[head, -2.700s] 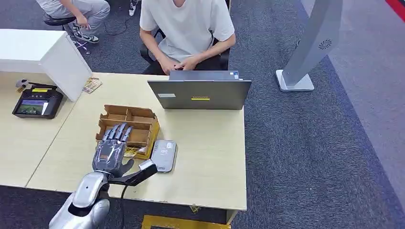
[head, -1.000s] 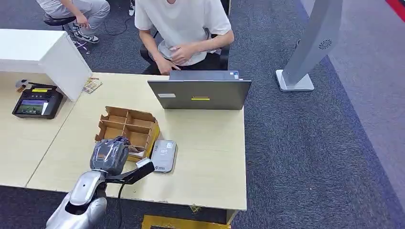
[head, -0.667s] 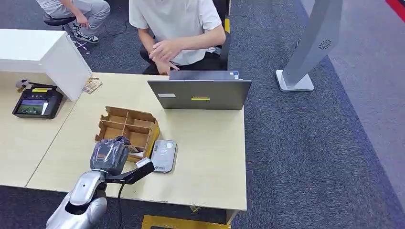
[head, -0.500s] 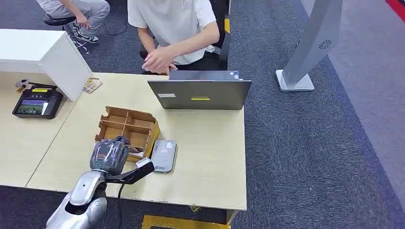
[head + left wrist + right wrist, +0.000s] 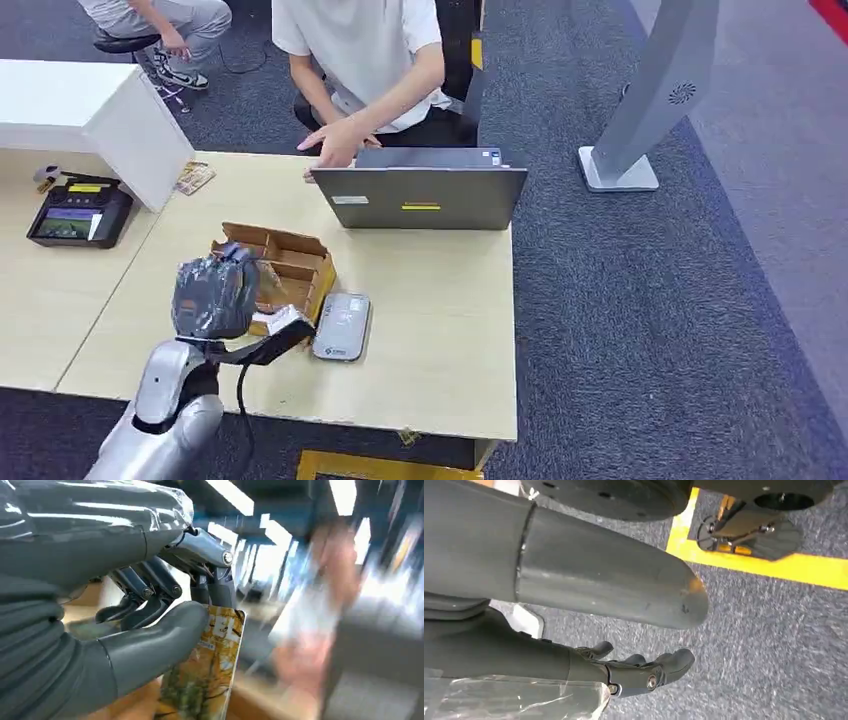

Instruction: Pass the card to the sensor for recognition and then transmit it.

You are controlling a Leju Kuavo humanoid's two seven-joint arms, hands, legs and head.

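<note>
The left hand (image 5: 213, 293) is pinching the yellow-printed card (image 5: 206, 677) between thumb and fingers above the cardboard box (image 5: 290, 265), beside the grey sensor (image 5: 341, 326), while the right hand (image 5: 624, 672) is hanging over the carpet with fingers loosely apart, holding nothing.

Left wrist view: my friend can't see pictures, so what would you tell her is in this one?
A grey robot hand pinches a card with a yellow autumn-tree picture between its thumb and its dark fingers. Behind it, everything is blurry: bright lights and a pale shape that may be a person.
</note>
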